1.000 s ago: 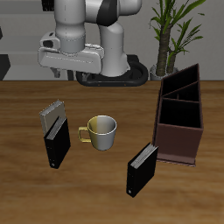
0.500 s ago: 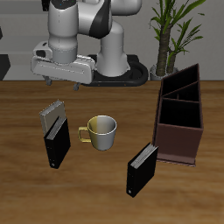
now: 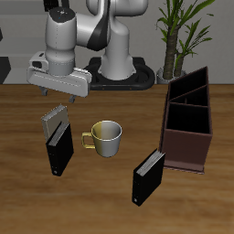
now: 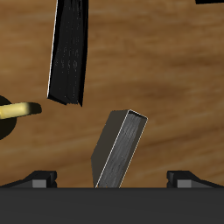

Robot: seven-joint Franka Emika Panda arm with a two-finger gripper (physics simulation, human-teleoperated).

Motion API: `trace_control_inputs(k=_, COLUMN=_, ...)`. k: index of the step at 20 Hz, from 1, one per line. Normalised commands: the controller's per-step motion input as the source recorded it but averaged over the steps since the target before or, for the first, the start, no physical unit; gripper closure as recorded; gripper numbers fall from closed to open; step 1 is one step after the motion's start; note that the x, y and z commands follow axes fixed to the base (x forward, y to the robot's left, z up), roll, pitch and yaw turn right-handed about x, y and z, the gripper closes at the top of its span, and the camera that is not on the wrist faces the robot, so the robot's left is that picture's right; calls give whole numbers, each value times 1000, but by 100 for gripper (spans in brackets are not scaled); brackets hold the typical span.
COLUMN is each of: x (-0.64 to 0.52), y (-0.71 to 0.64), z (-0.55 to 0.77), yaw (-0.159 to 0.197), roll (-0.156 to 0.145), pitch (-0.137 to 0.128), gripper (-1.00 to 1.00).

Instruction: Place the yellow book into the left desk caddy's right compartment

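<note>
The yellow book [image 3: 53,120] stands tilted on the table, with a tan-grey cover and striped page edges, just behind a black book [image 3: 59,150]. My gripper [image 3: 59,94] hangs open and empty a little above and behind the yellow book. In the wrist view the yellow book [image 4: 121,149] lies between the two fingertips [image 4: 44,178], below them and not touched. The left desk caddy [image 3: 187,123] is a tall maroon-brown box with dividers, standing far across the table from the gripper. Its compartments look empty.
A pale mug [image 3: 106,137] stands mid-table beside the books; its handle shows in the wrist view [image 4: 17,109]. A second black book [image 3: 148,175] stands near the front edge by the caddy. A potted plant [image 3: 183,32] is behind the caddy.
The arm has swung sideways away from the caddy and come lower, so the open gripper now hangs over the yellow book. Nothing on the table has moved.
</note>
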Motion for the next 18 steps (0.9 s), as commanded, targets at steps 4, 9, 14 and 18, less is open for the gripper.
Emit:
trace_control_inputs(k=4, x=-4, y=-159, z=-307, yaw=-13, roll=-27, pitch=25, gripper=-100)
trace_control_inputs(k=9, x=-11, y=-97, z=-347, yaw=-26, roll=-16, pitch=28, gripper=-100)
trace_control_inputs(k=14, x=-16, y=-99, z=-343, yaw=-20, roll=-26, pitch=38, gripper=-100)
trace_control_inputs(k=18, x=-31, y=-92, z=-325, yaw=-45, roll=-13, pitch=23, gripper=-100)
